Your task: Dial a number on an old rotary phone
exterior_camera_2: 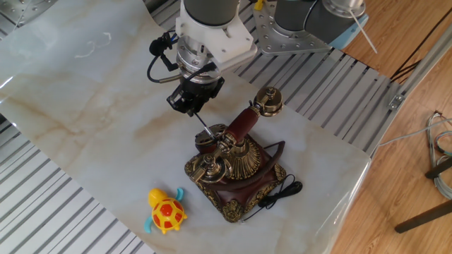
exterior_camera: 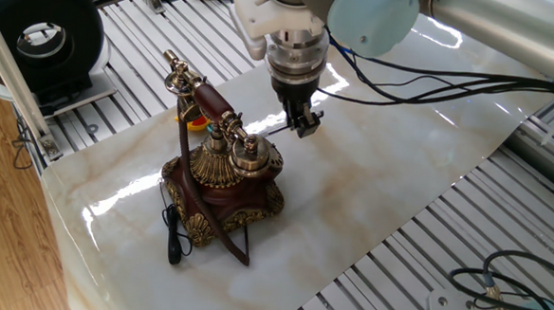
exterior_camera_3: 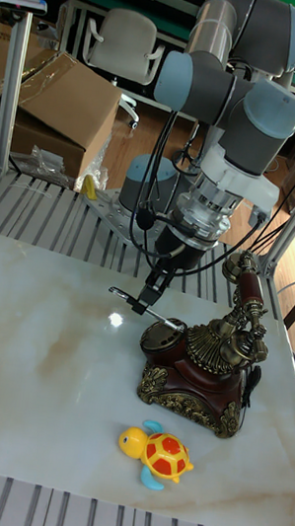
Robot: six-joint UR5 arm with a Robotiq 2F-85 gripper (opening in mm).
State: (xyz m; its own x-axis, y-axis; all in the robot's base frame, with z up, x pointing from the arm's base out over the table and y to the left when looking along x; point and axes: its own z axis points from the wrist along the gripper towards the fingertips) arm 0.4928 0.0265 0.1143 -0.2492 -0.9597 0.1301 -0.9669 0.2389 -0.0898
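The white marble-patterned tabletop [exterior_camera_2: 85, 106] carries the ornate red-brown rotary phone with gold filigree [exterior_camera_2: 236, 173] near one end, handset resting on its tall cradle. The grey arm's gripper [exterior_camera_2: 189, 106] hangs just beside the phone, on its dial side, pinching a slim black-and-silver pen [exterior_camera_3: 147, 310]. The pen slants down with its tip at the dial face; whether it sits in a finger hole cannot be told. A small yellow-and-orange toy turtle [exterior_camera_2: 165, 211] lies apart from the phone. Judgement: dialling is under way; the dial is being turned.
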